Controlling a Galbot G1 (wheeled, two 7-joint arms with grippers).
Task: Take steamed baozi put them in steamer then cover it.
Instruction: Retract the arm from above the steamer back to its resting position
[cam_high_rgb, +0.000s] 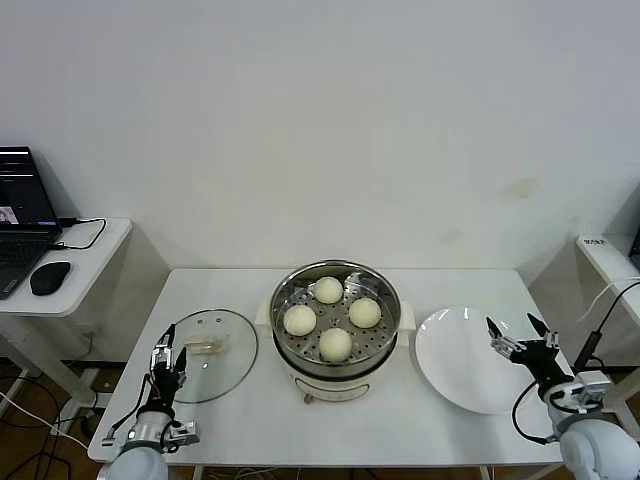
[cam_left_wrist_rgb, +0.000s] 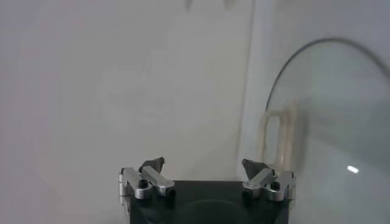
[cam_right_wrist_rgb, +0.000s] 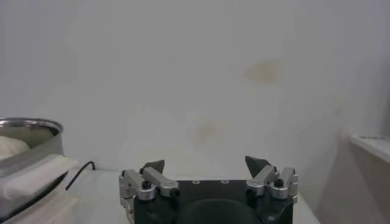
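Observation:
Several cream-white baozi lie on the perforated tray inside the steel steamer at the table's middle. The glass cover with its cream handle lies flat on the table left of the steamer; its rim and handle also show in the left wrist view. My left gripper hovers open and empty at the cover's near left edge. My right gripper stands open and empty over the right part of the white plate, seen too in its wrist view, where the steamer's rim shows.
A side desk at the far left carries a laptop and a black mouse. Another white table edge stands at the right. Cables hang by the right arm.

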